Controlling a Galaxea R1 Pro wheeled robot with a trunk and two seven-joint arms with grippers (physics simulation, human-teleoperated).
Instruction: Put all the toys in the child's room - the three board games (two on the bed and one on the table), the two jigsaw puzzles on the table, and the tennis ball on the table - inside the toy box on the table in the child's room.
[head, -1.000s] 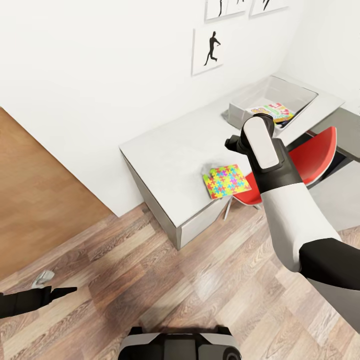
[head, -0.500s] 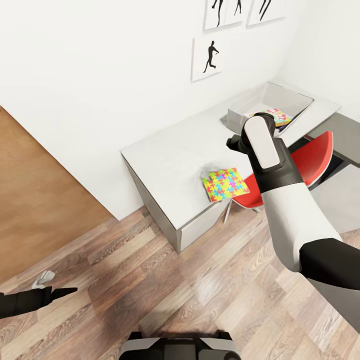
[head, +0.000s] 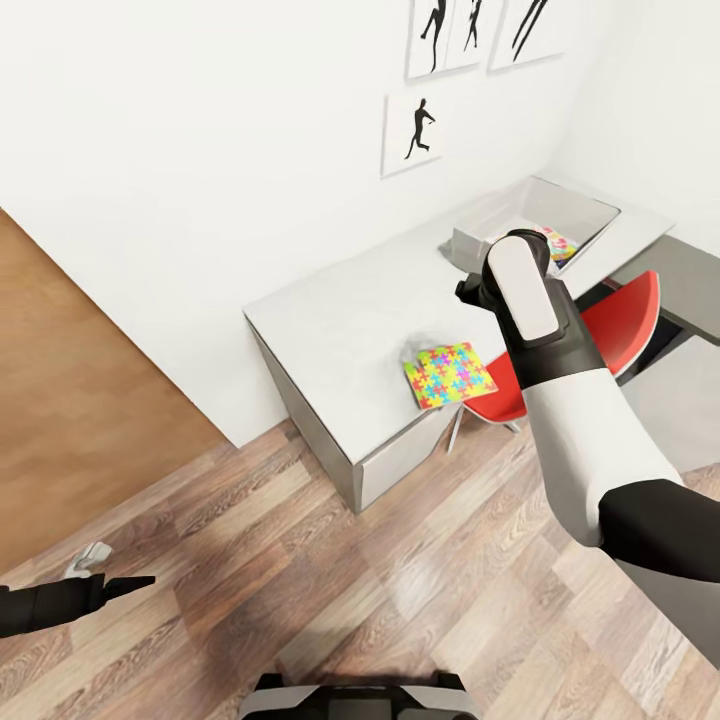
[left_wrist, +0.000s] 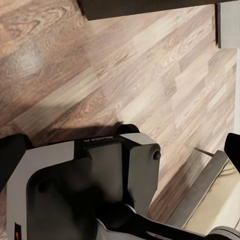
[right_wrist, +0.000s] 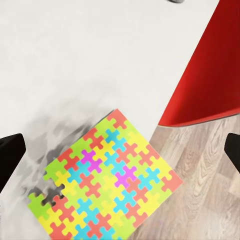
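Head view has drifted over the last second: wall pictures and toy box (head: 532, 215) sit slightly elsewhere in the picture, and so does the table (head: 340, 315). Whole scene shifts together, so camera or base motion, not object motion. Right arm pose unchanged relative to the body.

1 jigsaw puzzle (right_wrist: 102, 186) lies flat on the table at its front edge, one corner overhanging beside the red chair (right_wrist: 210, 70). Right gripper (right_wrist: 120, 150): fingertips show as dark tips at the two sides of the wrist view, released and wide, holding nothing. The puzzle lies between and beyond them, well apart.

Toy box is further along the table past the right gripper; printed boxes already show inside it.

Left gripper (head: 95, 560) hangs low over the wood floor; released and empty.

Judgement: approach in progress; next step is lowering the right jaws onto the puzzle. The overhanging corner could offer a grip edge, or tip off.
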